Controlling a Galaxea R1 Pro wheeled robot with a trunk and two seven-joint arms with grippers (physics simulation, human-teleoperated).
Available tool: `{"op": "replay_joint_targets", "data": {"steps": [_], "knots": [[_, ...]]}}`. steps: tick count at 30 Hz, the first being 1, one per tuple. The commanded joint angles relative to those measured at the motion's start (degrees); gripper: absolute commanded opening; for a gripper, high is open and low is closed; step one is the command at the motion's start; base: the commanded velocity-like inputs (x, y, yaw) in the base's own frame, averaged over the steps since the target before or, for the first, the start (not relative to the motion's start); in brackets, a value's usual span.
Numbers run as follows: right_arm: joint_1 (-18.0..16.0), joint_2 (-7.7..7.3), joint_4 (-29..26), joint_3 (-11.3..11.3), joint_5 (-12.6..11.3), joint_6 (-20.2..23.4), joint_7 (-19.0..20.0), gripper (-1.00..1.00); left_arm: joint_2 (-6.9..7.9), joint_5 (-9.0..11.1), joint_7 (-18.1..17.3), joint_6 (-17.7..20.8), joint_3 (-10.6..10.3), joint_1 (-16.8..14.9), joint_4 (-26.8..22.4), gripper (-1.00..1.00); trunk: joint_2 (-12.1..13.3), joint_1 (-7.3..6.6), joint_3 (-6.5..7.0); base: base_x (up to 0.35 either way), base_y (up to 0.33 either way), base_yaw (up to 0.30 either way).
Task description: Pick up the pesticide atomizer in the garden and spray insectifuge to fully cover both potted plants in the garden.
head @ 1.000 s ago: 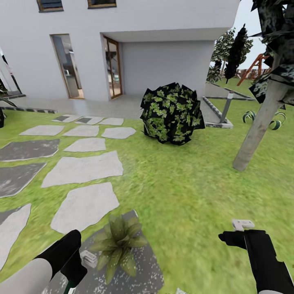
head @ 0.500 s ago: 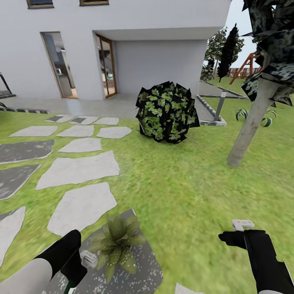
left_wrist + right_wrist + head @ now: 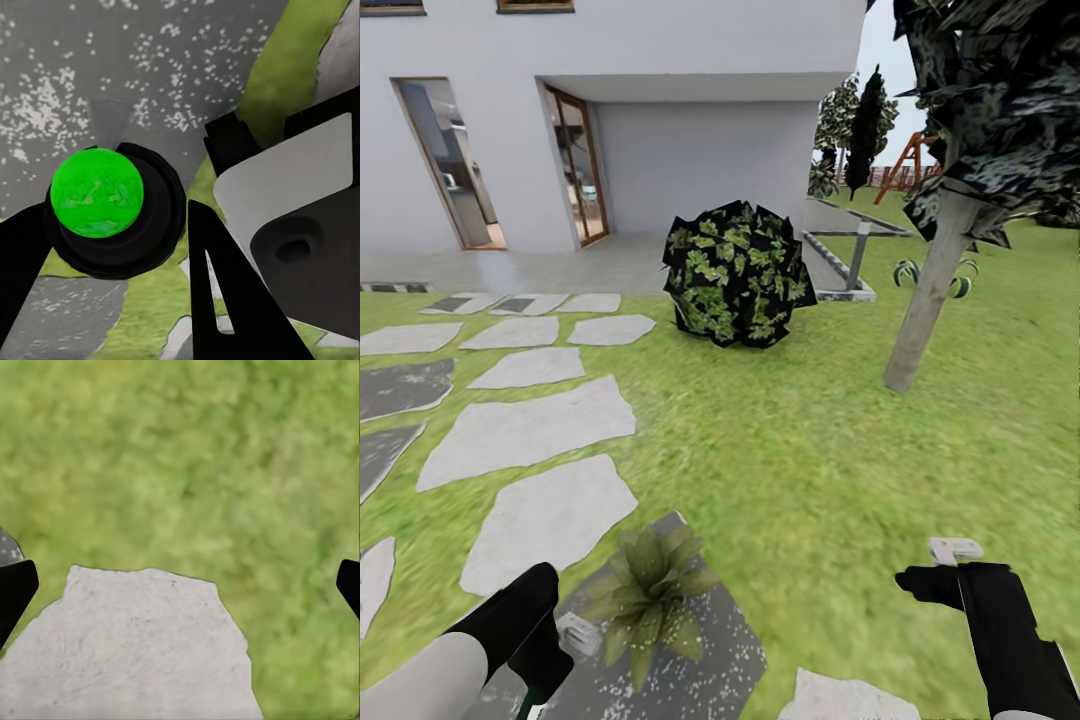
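Setting: garden lawn (image 3: 810, 460) with stepping stones (image 3: 530, 430) before a white house (image 3: 690, 110).
Left gripper (image 3: 550, 640): pinching the pesticide atomizer (image 3: 289, 225), near left.
Potted plant (image 3: 645, 585): just right of it, whitish insectifuge (image 3: 685, 635) specks dotting its leaves.
Right gripper (image 3: 945, 570): fingers spread, nothing between them.
Change: camera has swung right; bush (image 3: 735, 272) and tree trunk (image 3: 925, 300) sit further left; probably seeking the second plant.
Left wrist view: specks over the grey slab (image 3: 172, 67).

Green potted plant (image 3: 648, 588), white-specked grey stone (image 3: 700, 655), green lawn (image 3: 820, 450)
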Motion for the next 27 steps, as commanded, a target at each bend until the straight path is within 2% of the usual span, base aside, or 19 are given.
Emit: {"op": "replay_joint_targets", "data": {"steps": [1,7,19,27], "knots": [[0.0,0.02,-0.1,-0.1,0.6,0.1,0.6,1.00,0.04,-0.5,-0.6,0.1,-0.2,0.0,-0.1,-1.00,0.0,-0.01,-0.06,0.000,0.258,-0.018],[0.0,0.02,-0.1,-0.1,0.6,0.1,0.6,1.00,0.04,-0.5,-0.5,0.1,-0.4,0.0,-0.1,-1.00,0.0,-0.01,-0.06,0.000,0.226,-0.103],[0.0,0.02,-0.1,-0.1,0.6,0.1,0.6,1.00,0.03,-0.5,-0.6,0.1,-0.4,0.0,-0.1,-1.00,0.0,-0.01,-0.06,0.000,0.012,-0.281],[0.0,0.02,-0.1,-0.1,0.6,0.1,0.6,1.00,0.04,-0.5,-0.6,0.1,-0.3,0.0,-0.1,-1.00,0.0,-0.01,-0.06,0.000,0.242,-0.046]]}}
